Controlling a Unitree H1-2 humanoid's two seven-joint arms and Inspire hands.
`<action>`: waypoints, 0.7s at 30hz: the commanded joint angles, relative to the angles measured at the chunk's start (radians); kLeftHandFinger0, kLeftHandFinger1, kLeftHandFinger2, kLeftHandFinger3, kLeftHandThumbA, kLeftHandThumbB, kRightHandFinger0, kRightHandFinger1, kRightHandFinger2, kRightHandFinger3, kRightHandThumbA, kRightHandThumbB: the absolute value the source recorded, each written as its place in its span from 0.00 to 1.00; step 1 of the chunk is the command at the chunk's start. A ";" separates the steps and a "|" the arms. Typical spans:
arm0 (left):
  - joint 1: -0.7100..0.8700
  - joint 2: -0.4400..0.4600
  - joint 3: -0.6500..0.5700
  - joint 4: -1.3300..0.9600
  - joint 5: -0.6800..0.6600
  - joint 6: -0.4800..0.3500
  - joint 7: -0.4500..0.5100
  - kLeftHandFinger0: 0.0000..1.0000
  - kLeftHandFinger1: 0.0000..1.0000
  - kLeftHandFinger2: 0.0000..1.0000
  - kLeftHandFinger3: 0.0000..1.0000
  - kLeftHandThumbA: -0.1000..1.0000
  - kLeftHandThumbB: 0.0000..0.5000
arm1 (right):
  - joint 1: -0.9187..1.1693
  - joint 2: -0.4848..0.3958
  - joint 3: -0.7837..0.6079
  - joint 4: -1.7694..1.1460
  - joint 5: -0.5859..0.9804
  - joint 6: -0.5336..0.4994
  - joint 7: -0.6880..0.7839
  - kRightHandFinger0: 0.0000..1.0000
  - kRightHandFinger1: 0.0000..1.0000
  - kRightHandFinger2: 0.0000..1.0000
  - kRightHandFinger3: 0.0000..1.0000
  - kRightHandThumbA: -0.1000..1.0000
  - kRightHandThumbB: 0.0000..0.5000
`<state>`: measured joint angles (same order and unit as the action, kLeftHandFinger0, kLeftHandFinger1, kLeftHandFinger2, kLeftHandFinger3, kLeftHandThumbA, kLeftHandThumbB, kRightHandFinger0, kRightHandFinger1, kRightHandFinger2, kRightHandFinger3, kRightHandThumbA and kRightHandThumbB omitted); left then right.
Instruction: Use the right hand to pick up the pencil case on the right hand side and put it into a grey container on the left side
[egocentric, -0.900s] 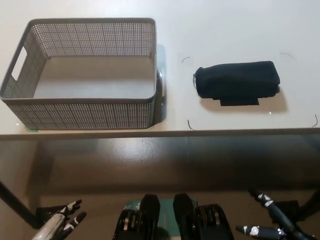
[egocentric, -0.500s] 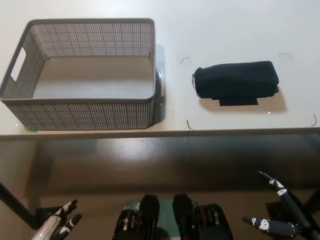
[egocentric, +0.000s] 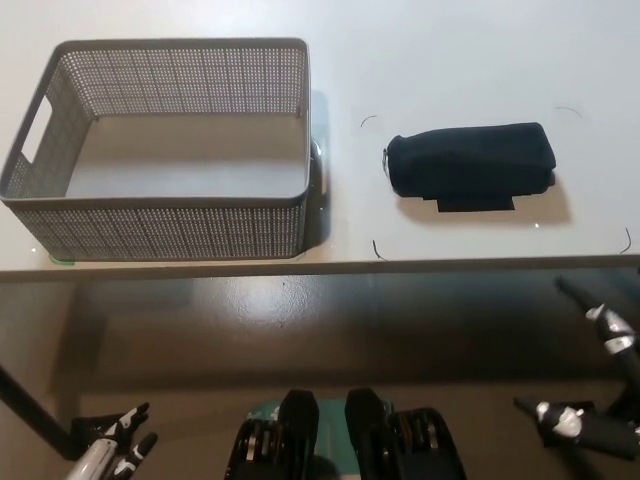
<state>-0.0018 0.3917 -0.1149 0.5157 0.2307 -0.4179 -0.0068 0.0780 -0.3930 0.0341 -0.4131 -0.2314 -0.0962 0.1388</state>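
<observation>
A black pencil case (egocentric: 470, 161) lies on its side on the white table, right of centre. A grey perforated container (egocentric: 160, 148) stands on the table's left half, with nothing inside it. My black right hand (egocentric: 595, 385) is at the lower right, below the table's front edge and apart from the case, its fingers spread open. My white left hand (egocentric: 112, 455) rests at the bottom left corner, only partly in view, fingers apart.
The table's front edge (egocentric: 320, 266) runs across the picture below the container and the case. Thin black marks (egocentric: 375, 248) are drawn on the tabletop around the case. A dark floor lies below the table edge.
My right hand has risen and shifted right, toward the table's front edge. My left hand has stayed nearly still in the corner. Container and case have not moved.
</observation>
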 joint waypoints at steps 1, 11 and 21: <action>-0.015 0.017 0.016 -0.033 0.012 -0.052 0.027 1.00 1.00 1.00 1.00 1.00 0.91 | -0.061 -0.045 -0.046 -0.059 0.039 0.025 0.027 1.00 1.00 1.00 1.00 0.91 0.64; -0.019 0.016 0.019 -0.013 0.002 -0.052 0.007 1.00 1.00 1.00 1.00 1.00 0.93 | -0.349 -0.124 -0.042 0.066 0.004 0.168 0.113 1.00 1.00 1.00 1.00 0.91 0.75; -0.019 0.023 0.020 -0.020 -0.007 -0.029 -0.021 1.00 1.00 1.00 1.00 1.00 0.96 | -0.679 -0.174 0.100 0.312 -0.202 0.221 0.155 1.00 1.00 1.00 1.00 0.81 1.00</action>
<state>-0.0071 0.3919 -0.1048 0.5146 0.2293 -0.4303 -0.0125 -0.4574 -0.5193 0.0787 -0.1826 -0.2994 0.0756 0.2437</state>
